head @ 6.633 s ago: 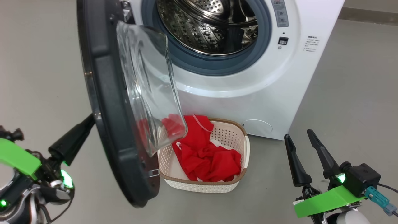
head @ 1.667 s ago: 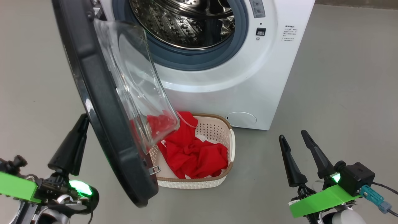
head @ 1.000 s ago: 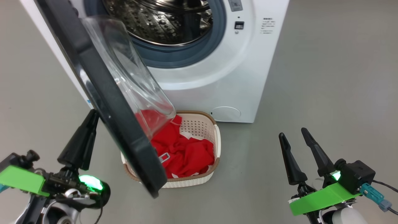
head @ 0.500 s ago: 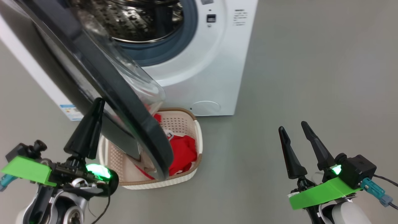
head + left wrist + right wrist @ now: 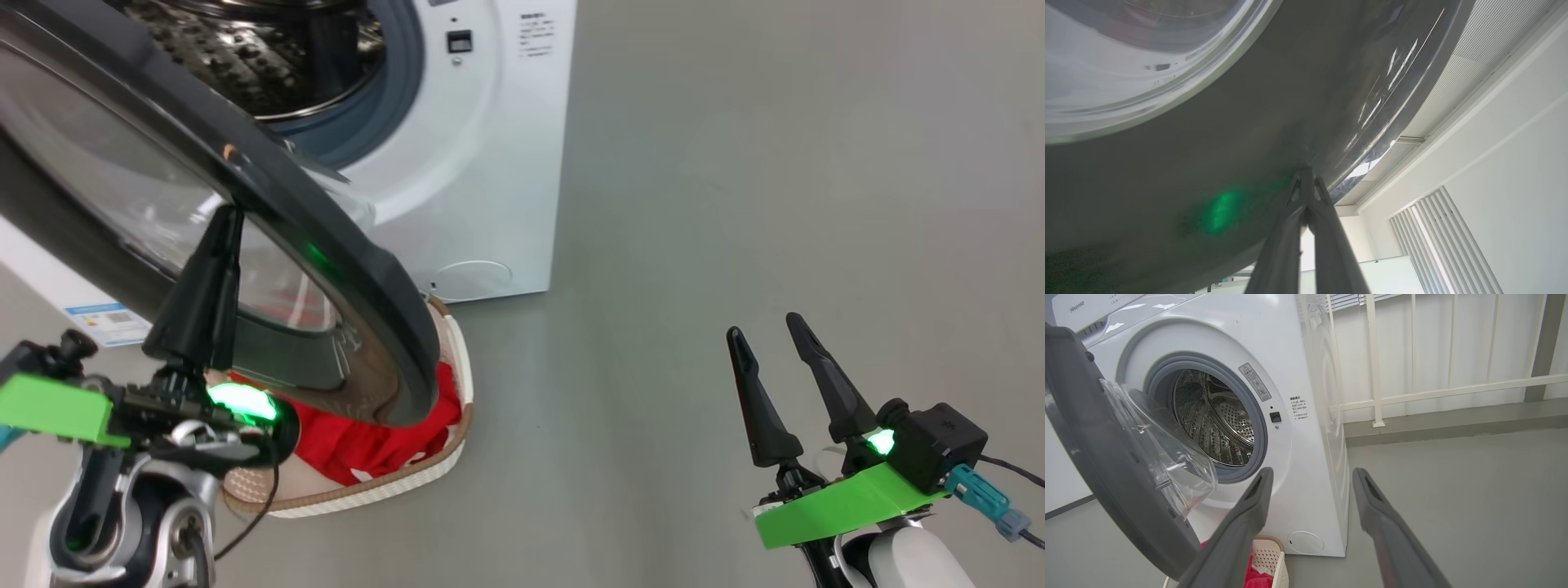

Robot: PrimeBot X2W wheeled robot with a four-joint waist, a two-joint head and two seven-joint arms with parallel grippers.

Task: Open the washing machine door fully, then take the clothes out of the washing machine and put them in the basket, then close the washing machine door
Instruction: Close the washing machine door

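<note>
One washing machine (image 5: 490, 163) stands on the grey floor (image 5: 735, 163), its one round washing machine door (image 5: 269, 196) hanging partly open, tilted out over the single basket (image 5: 392, 478) at the machine's foot. A heap of red clothes (image 5: 359, 441) lies in the basket; how many garments cannot be told. Two pincers show. The left pincer (image 5: 227, 214) is fully closed with nothing between its fingers, and in the left wrist view its tip meets the door's glossy black rim. The right pincer (image 5: 763, 327) hovers well apart from the machine, both fingers spread wide and empty.
</note>
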